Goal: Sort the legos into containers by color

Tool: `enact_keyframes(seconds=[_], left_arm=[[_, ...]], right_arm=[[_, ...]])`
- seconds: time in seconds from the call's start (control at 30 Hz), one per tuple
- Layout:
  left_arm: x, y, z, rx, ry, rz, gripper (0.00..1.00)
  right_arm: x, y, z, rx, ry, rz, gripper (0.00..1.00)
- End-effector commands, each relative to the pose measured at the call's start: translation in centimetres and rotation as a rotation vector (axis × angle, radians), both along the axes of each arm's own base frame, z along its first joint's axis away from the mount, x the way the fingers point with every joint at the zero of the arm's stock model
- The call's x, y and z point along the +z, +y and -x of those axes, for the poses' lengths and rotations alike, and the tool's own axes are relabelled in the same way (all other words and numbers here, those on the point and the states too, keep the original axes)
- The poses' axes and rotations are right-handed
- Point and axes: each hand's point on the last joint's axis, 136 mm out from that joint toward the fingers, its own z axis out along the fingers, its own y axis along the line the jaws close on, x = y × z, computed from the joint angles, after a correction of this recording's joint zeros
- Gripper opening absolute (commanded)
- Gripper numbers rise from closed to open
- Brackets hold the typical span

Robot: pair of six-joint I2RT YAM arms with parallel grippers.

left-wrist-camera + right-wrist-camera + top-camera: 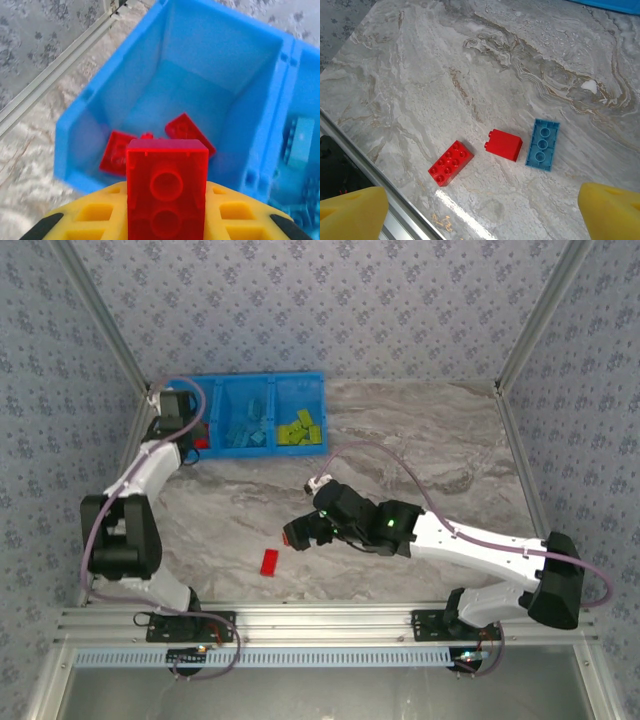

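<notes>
Containers [321,410], 3 bright blue bins joined in 1 row, stand at the far left part of the marble table [430,440]. The left gripper [190,437] hangs over the near edge of the left bin [215,45]. Its yellow fingers [95,215] are clamped on a held red lego [166,190], which turns its hollow underside to the wrist camera. Below it, on the floor of the left bin, lie at least 2 more red legos [116,152], close to each other. The middle bin [236,395] holds light blue legos [246,435], and the right bin [300,382] holds yellow-green legos [298,430].

The right gripper [298,534] hovers over the middle of the table, well apart from the containers. Its yellow fingertips [350,215] stand wide apart, with nothing between them. On the table under it lie 3 loose pieces in a rough line. The long red lego [451,163] lies with 2 rows of studs up. The short red lego [504,144] lies near it, on its side. The loose blue lego [542,144] lies upside down just beside the short red one; I cannot tell if these 2 touch. In the top view, the long red lego lies nearer to the arm bases than the right gripper.
</notes>
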Motion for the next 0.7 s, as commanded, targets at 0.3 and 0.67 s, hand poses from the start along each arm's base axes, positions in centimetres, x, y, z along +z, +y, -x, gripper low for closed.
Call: enact_keyframes(seconds=[0.3,0.67], left_arm=[[2.1,-0.6,-5.4,-0.086,-0.052,0.178,0.56],[9.3,-14.6,12.0,-0.494,-0.158,0.209,0.58]], right_arm=[[0.8,-1.8,-0.4,-0.047,0.009,0.030,1.00],[-2.2,-3.1,-3.4,-0.208,0.006,0.122,1.00]])
